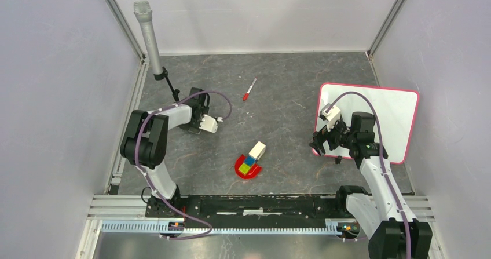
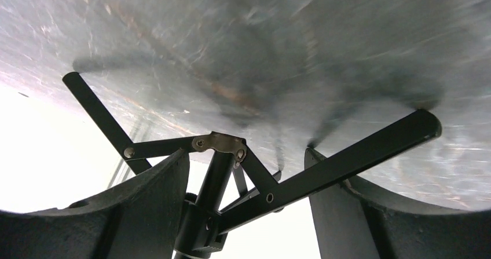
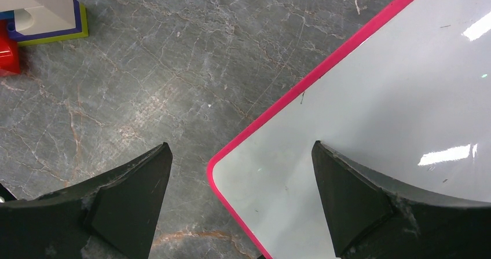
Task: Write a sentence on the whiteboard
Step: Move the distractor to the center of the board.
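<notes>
Writing has not started, as far as I can judge: the whiteboard point(image 1: 382, 111) lies flat on the table and looks blank. The right gripper point(image 3: 240, 146) hangs over the board's near left corner, jaws spread, holding nothing. A red-tipped marker point(image 1: 249, 89) lies well left of the board, untouched. Farther left, the left gripper point(image 2: 246, 152) has its jaws spread around a mic stand point(image 2: 214, 143) without pinching it. Fetching the marker and writing the whole sentence remain.

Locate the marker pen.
Top view: the slim white, red-tipped marker pen lies centre-far, between the black microphone stand on the left and the pink-edged whiteboard.
</notes>
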Action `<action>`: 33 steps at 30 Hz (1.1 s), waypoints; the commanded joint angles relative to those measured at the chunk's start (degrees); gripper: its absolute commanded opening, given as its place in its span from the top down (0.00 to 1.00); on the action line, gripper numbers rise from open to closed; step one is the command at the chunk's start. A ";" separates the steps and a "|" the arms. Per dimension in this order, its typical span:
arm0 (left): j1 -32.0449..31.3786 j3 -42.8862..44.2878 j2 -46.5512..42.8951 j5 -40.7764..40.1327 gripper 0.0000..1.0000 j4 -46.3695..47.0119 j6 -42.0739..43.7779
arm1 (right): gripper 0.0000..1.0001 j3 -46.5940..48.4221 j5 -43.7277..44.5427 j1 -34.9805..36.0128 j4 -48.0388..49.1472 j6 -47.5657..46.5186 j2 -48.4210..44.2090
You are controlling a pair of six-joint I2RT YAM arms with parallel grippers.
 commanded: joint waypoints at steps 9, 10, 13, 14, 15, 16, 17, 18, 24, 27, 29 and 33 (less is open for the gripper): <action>9.73 10.05 9.28 3.77 0.20 2.40 8.72 | 0.03 0.72 0.57 0.21 1.44 0.53 1.10; 10.31 10.80 9.85 3.98 0.20 2.19 8.80 | 0.03 0.72 0.59 0.22 1.41 0.53 1.24; 11.64 12.87 10.87 4.09 0.20 0.97 8.91 | 0.03 0.81 0.67 0.22 1.31 0.62 1.38; 11.77 12.99 10.71 4.05 0.20 0.75 8.91 | 0.03 0.81 0.68 0.22 1.42 0.62 1.43; 11.69 12.64 10.09 4.34 0.19 0.40 8.90 | 0.03 0.81 0.67 0.22 1.39 0.62 1.48; 11.33 11.80 9.28 4.70 0.17 0.34 8.99 | 0.03 0.83 0.63 0.22 1.44 0.62 1.45; 10.86 10.92 8.18 4.72 0.16 0.30 8.86 | 0.03 0.74 0.63 0.22 1.44 0.70 1.51; 10.37 10.25 7.22 4.72 0.14 -0.47 8.17 | 0.03 0.72 0.58 0.21 1.53 0.70 1.50; 6.94 9.83 2.29 6.26 0.07 -8.67 1.65 | 0.03 0.65 0.15 0.18 1.66 0.70 1.41; 4.94 9.36 -0.55 6.61 0.06 -12.28 -0.28 | 0.02 0.65 -0.12 0.22 1.62 0.57 1.23; 3.33 9.17 -3.07 7.89 0.05 -15.26 -1.87 | 0.02 0.63 -0.27 0.21 1.49 0.44 0.91; -1.98 11.86 -8.02 12.61 0.02 -25.16 -9.30 | 0.03 0.39 -1.08 0.22 1.63 0.44 0.03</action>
